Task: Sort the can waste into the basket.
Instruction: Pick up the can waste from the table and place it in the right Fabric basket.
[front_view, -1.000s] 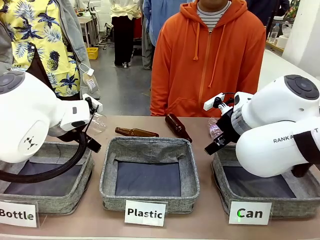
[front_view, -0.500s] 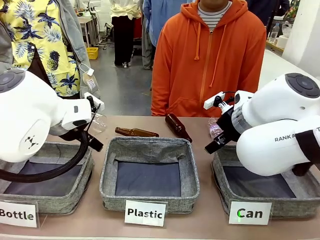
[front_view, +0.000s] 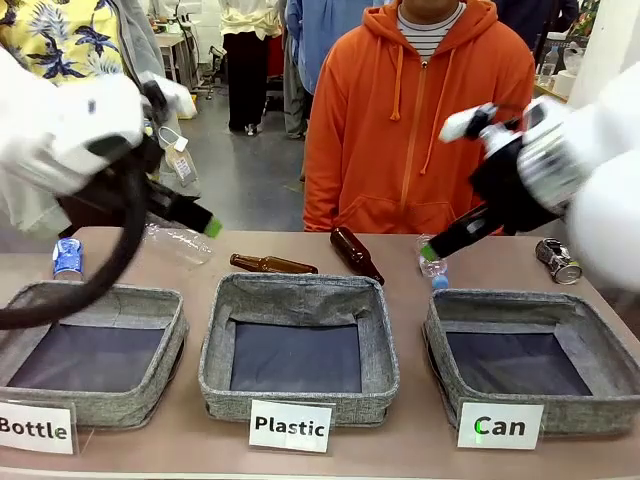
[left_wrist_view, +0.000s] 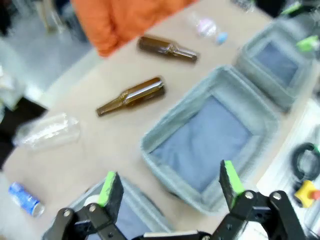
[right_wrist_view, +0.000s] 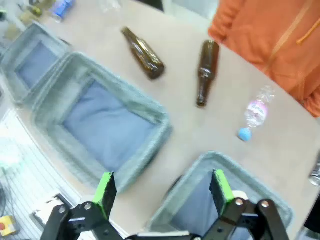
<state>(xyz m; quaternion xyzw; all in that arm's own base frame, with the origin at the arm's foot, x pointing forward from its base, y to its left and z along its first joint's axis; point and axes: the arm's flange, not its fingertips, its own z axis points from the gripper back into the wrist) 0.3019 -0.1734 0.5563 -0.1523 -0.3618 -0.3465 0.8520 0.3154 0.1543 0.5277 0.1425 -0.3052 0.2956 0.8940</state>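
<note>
A blue can (front_view: 67, 257) stands at the table's far left, behind the "Bottle" basket; the left wrist view has this blue can (left_wrist_view: 24, 198) at its lower left. At the far right lies a dented silver-and-black can (front_view: 557, 260). The grey basket labelled "Can" (front_view: 505, 300) sits front right, with only its dark lining inside. My left gripper (front_view: 200, 222) hangs open high over the left side, holding nothing, as its own view of the left gripper (left_wrist_view: 169, 182) confirms. My right gripper (front_view: 445, 242) is open above the table's right, and the right gripper (right_wrist_view: 162, 191) is over the Can basket (right_wrist_view: 175, 200).
Grey baskets labelled "Plastic" (front_view: 300, 290) and "Bottle" (front_view: 95, 295) stand left of the Can basket. Two brown glass bottles (front_view: 272, 264) (front_view: 355, 253) and two clear plastic bottles (front_view: 178, 240) (front_view: 432, 265) lie behind them. A person in an orange hoodie (front_view: 420, 120) stands at the far edge.
Both arms have risen and swung back from low over the baskets, uncovering the blue can and the silver-and-black can. Both grippers stayed open.
</note>
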